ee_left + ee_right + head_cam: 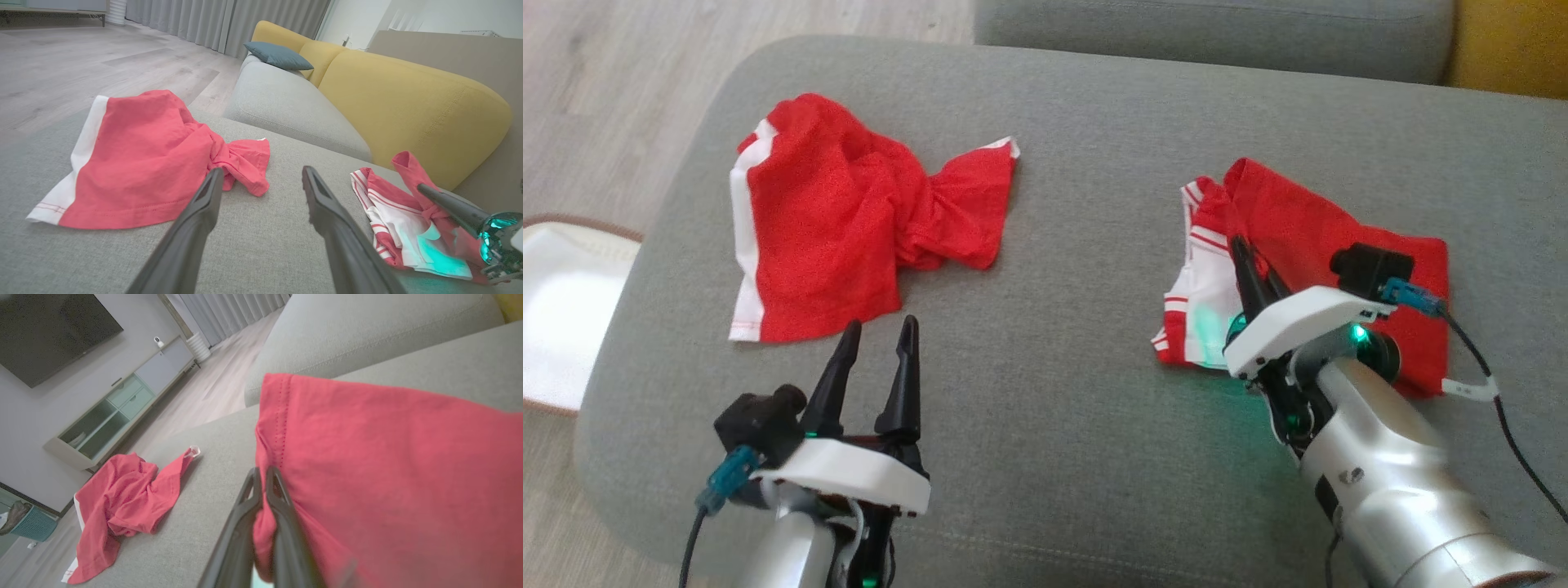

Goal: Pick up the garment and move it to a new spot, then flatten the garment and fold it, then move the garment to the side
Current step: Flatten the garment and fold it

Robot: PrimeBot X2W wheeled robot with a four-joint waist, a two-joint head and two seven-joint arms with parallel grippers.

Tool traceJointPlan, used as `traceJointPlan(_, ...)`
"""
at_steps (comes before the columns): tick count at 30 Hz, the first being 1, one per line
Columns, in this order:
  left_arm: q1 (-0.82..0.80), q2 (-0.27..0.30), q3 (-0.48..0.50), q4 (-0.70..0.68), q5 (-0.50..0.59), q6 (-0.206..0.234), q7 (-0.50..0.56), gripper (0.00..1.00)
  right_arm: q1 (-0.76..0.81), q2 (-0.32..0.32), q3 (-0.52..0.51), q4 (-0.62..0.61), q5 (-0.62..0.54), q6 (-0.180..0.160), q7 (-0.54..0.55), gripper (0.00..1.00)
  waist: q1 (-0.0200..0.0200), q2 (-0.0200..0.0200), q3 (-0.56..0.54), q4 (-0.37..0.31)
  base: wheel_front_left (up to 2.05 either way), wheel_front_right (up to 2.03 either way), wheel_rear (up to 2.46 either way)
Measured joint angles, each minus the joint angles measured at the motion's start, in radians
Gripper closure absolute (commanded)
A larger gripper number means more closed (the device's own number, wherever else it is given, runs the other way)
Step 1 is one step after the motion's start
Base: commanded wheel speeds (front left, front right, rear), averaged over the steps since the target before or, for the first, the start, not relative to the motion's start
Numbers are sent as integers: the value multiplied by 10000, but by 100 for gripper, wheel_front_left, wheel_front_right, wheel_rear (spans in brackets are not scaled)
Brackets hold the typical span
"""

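one garment (pixel 1307 220) partly hidden, right gripper (pixel 1240 242) pinching

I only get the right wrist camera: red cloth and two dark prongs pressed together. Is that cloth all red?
Observer: No. In the head view, the right garment has a white striped part beside the right gripper, which is shut on a fold.
Operator: What's the other arm doing?
Observer: The left gripper is open, pointing at the crumpled garment, close by its near hem.
Operator: And behind all this?
Observer: The left wrist view shows a yellow sofa back with a blue cushion.
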Motion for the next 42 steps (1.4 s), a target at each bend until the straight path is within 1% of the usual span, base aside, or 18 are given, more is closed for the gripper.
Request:
traceJointPlan(1, 0, 2, -42, 4, -59, 10, 0, 0, -61, -4, 151, 176, 153, 0, -33, 100, 0, 0, 27, 76, 0, 0, 0)
traceJointPlan(2, -2, 2, -90, 4, -121, 13, 0, 0, -116, -2, 286, 391, 257, 0, -88, 77, 0, 0, 49, 149, 0, 0, 0)
traceJointPlan(3, -3, 2, -125, 2, -169, 23, 0, 0, -151, 0, 424, 614, 288, 0, -142, 0, 0, 0, 66, 218, 0, 0, 0)
traceJointPlan(6, -9, 2, -146, 15, -192, 92, 0, 0, -155, -21, 1047, 828, 610, 0, -182, 0, 0, 0, 66, 353, 0, 0, 0)
traceJointPlan(7, -8, 2, -142, 38, -190, 92, 0, 0, -153, -21, 1342, 706, 807, 0, -182, 0, 0, 0, 41, 364, 0, 0, 0)
traceJointPlan(8, -6, 0, -113, 54, -192, 94, 0, 0, -151, -21, 2023, 211, 1237, 0, -165, 0, 0, 0, -26, 346, 0, 0, 0)
traceJointPlan(11, -1, 2, 58, 54, -192, 96, 0, 0, -151, 25, 2847, -284, 1643, 0, -157, 0, 0, 0, -116, 221, 0, 0, 0)
traceJointPlan(15, 5, 4, 128, 0, -190, 96, 0, 0, -239, 17, 3047, -21, 1676, 0, -284, 0, 0, 0, -213, -67, 0, 0, 0)
traceJointPlan(18, 6, 4, 163, -186, -188, 92, 0, 0, -598, 13, 2920, 157, 1350, 0, -414, 0, 0, 0, -285, -358, 0, 0, 0)
traceJointPlan(20, 6, 4, 199, -318, -182, 90, 0, 0, -848, 31, 2476, 205, 825, 0, -445, 0, 0, 0, -330, -574, 0, 0, 0)
traceJointPlan(21, 6, 4, 222, -401, -153, 88, 0, 0, -965, 21, 2127, 211, 343, 0, -445, 0, 0, 0, -351, -686, 0, 0, 0)
traceJointPlan(22, 2, 0, 278, -637, -140, 84, 0, 0, -1063, -127, 1379, -2, -742, 0, -447, 0, 0, 0, -388, -924, 0, 0, 0)
traceJointPlan(24, 0, 2, 372, -809, -140, 82, 0, 0, -981, -451, 690, -441, -1758, 0, -447, 0, 0, 0, -420, -1155, 0, 0, 0)
traceJointPlan(28, -17, 2, 441, -1039, -92, 82, 0, 0, -193, -1175, -769, -1515, -3545, 0, -468, 0, 0, 0, -469, -1595, 0, 0, 0)
traceJointPlan(31, -58, 2, 460, -1212, -35, 82, -2, 0, 761, -1398, -1687, -2389, -4769, 0, -476, 0, 0, 0, -478, -1891, 0, 0, 0)
traceJointPlan(36, -272, 2, 474, -1356, 38, 79, 0, 0, 2081, -1179, -3099, -3981, -6100, 0, -476, 0, 0, 0, -459, -2267, 0, 0, 0)
traceJointPlan(39, -273, 0, 470, -1381, 382, 2, -2, 0, 2754, -729, -3724, -4909, -6644, 0, -476, 0, 0, 0, -465, -2443, 0, 0, 0)
traceJointPlan(42, -254, 2, 464, -1379, 451, 4, -2, 0, 3477, -332, -4184, -5488, -7047, 0, -476, 0, 0, 0, -486, -2573, 0, 0, 0)
